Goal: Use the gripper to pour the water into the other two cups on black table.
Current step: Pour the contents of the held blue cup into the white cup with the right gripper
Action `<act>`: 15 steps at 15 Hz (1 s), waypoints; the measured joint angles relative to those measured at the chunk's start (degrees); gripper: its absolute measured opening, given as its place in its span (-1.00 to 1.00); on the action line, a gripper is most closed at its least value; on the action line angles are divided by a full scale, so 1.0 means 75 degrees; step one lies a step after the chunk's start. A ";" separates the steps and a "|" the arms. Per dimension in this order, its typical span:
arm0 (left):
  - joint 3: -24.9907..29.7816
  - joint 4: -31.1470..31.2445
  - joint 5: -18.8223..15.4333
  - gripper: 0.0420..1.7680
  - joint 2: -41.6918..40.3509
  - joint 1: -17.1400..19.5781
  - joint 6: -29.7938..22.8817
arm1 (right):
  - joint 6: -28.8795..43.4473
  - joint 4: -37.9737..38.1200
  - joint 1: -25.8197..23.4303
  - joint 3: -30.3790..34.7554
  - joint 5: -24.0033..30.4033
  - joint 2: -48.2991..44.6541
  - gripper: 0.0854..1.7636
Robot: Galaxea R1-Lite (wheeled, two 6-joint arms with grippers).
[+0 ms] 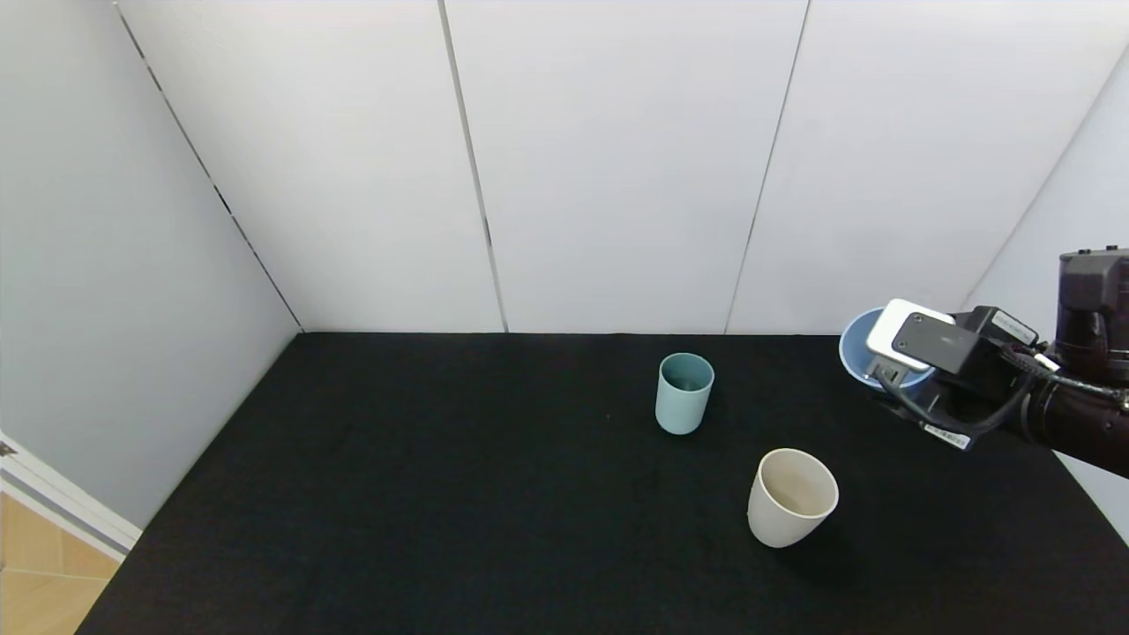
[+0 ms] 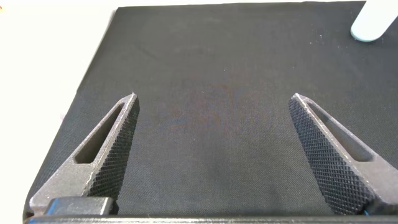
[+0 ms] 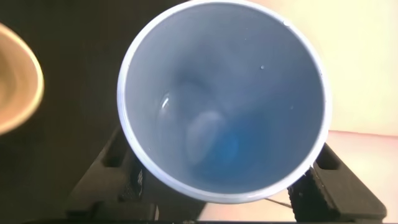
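Right gripper [image 1: 882, 375] clamped on light blue cup [image 3: 222, 99] (tipped), cream cup [image 1: 791, 497] below-left of it, teal cup [image 1: 684, 392] farther left, left gripper [image 2: 214, 162] spread wide over table [image 1: 441, 494].

White panelled walls [image 1: 617, 159] with dark seams, wooden floor [image 1: 40, 573]

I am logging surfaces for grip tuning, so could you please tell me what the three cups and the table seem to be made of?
Teal cup, cream cup and light blue cup, held in the right gripper: smooth, thin-walled, soft sheen, likely matte plastic. Black table: woven, cloth-like, no glare.
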 joint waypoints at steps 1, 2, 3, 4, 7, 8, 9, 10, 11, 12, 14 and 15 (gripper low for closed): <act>0.0000 0.0000 0.0000 0.94 0.0000 -0.0003 -0.0005 | -0.0210 0.0003 -0.0041 0.0067 -0.0008 0.0003 0.41; 0.0000 -0.0003 0.0000 0.94 0.0000 0.0000 -0.0005 | -0.0414 0.0000 -0.0062 0.0107 -0.0015 0.0013 0.41; 0.0000 0.0000 0.0000 0.94 0.0000 0.0000 -0.0003 | -0.0631 0.0003 -0.0076 0.0143 -0.0015 0.0026 0.41; 0.0000 0.0000 0.0000 0.94 0.0000 0.0000 -0.0003 | -0.0840 0.0003 -0.0081 0.0172 -0.0018 0.0055 0.41; 0.0000 -0.0003 0.0000 0.94 0.0000 0.0000 -0.0005 | -0.1601 -0.0041 -0.0078 0.0260 -0.0034 0.0164 0.41; 0.0000 -0.0003 0.0000 0.94 -0.0003 0.0000 -0.0003 | -0.1866 -0.0055 -0.0078 0.0283 -0.0037 0.0195 0.41; 0.0000 0.0000 0.0000 0.94 -0.0003 0.0000 0.0000 | -0.2102 -0.0059 -0.0073 0.0291 -0.0037 0.0245 0.41; 0.0000 -0.0003 0.0000 0.94 -0.0003 0.0000 -0.0003 | -0.2245 -0.0062 -0.0062 0.0294 -0.0041 0.0289 0.41; 0.0000 -0.0003 0.0000 0.94 -0.0003 -0.0003 -0.0003 | -0.2432 -0.0088 -0.0018 0.0291 -0.0049 0.0341 0.41; 0.0000 -0.0003 0.0000 0.94 -0.0003 -0.0003 0.0000 | -0.2591 -0.0125 0.0029 0.0275 -0.0075 0.0403 0.41; 0.0000 0.0000 0.0000 0.94 -0.0003 -0.0003 0.0000 | -0.2866 -0.0125 0.0140 0.0265 -0.0367 0.0506 0.41; 0.0000 0.0000 0.0000 0.94 -0.0003 -0.0007 -0.0003 | -0.2944 -0.0128 0.0213 0.0275 -0.0504 0.0562 0.41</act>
